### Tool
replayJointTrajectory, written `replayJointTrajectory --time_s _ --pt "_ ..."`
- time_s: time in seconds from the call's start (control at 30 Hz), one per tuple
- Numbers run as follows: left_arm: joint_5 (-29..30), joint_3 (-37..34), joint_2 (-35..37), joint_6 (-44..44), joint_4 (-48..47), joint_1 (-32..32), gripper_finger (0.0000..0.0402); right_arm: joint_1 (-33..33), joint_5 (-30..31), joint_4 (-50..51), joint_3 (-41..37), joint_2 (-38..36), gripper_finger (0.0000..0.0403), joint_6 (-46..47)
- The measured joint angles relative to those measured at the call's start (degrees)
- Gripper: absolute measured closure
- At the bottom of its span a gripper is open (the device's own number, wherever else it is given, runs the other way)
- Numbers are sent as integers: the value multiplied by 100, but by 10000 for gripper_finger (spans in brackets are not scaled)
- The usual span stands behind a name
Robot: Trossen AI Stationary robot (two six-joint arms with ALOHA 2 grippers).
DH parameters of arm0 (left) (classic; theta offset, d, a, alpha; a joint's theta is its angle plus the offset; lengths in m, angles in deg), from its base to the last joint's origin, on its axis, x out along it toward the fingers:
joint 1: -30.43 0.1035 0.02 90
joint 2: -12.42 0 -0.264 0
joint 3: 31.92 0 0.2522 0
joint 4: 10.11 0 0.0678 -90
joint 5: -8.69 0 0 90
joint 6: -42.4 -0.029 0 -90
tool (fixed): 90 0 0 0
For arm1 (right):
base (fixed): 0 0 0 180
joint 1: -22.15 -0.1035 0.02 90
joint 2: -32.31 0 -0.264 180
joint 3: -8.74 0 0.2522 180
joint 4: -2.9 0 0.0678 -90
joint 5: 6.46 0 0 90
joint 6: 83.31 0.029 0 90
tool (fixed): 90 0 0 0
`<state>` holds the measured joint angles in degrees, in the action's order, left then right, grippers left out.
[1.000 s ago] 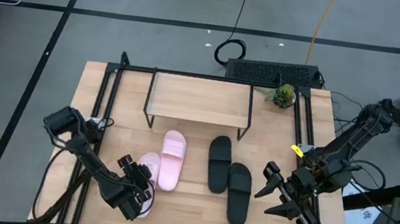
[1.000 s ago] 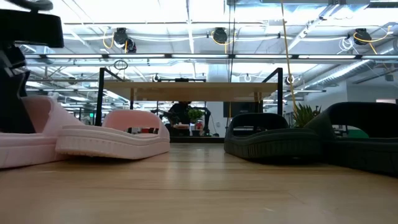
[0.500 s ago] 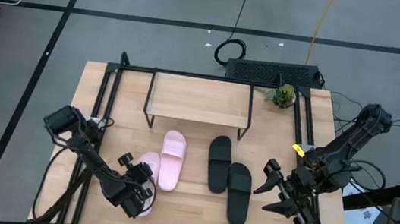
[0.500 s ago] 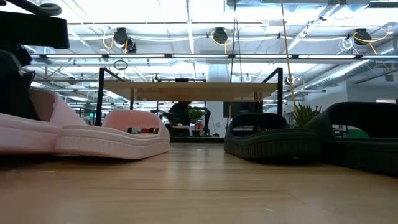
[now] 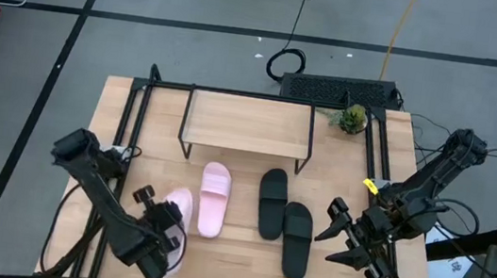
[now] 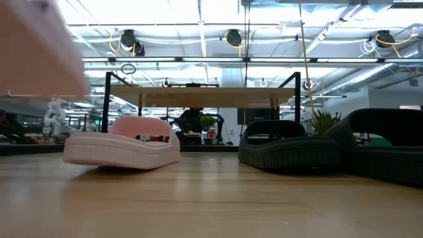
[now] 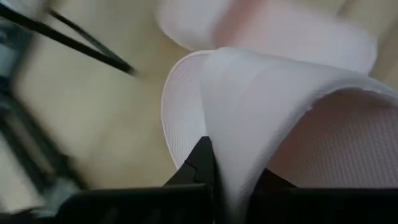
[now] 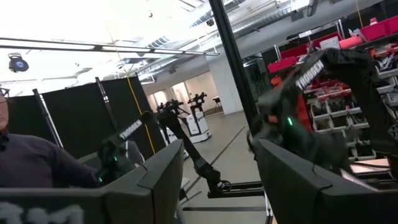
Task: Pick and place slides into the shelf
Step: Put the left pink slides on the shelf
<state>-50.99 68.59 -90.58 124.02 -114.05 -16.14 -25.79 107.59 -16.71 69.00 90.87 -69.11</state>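
My left gripper is shut on a pale pink slide near the table's front left. In the low view this slide hangs blurred above the tabletop. The second pink slide lies sole down beside it. Two black slides lie sole down at the middle right. The shelf stands on its thin black legs at the far middle. My right gripper hovers open to the right of the black slides, with nothing between its fingers. My left gripper pinches the pink slide's wide strap at its edge between the two fingers. The slide is lifted clear of the table; its toe end shows sharp beyond the strap.
A black frame runs along the table's left, far and right sides. A small green plant sits at the far right corner. Bare wood lies between the slides and the shelf. A person shows in the room beyond.
My left gripper has shut on the near pink slide's strap and gone up. The slide has risen off the table and hangs clear. The other three slides and my right gripper have stayed put.
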Motion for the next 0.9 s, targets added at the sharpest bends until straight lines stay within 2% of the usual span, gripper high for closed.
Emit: replayJointTrajectory --time_s 0.13,0.27,0.5,0.63,0.77,0.9 --pt "903 706 259 -948 114 191 401 0 -2 8 -2 3 209 -32" --pt "1552 1121 469 -2018 11 788 401 0 -4 55 -2 4 209 -30" --pt "2324 1319 899 -4027 27 2675 401 0 4 175 -2 2 209 17" --pt "2196 1316 977 -5551 268 3734 401 0 172 195 -2 2 209 -95" --pt "1883 1319 976 -7317 1063 4505 401 -1 746 196 -2 0 209 -191" --pt "1450 1320 984 -8562 1833 5035 401 -2 1419 195 -2 -2 209 -299"
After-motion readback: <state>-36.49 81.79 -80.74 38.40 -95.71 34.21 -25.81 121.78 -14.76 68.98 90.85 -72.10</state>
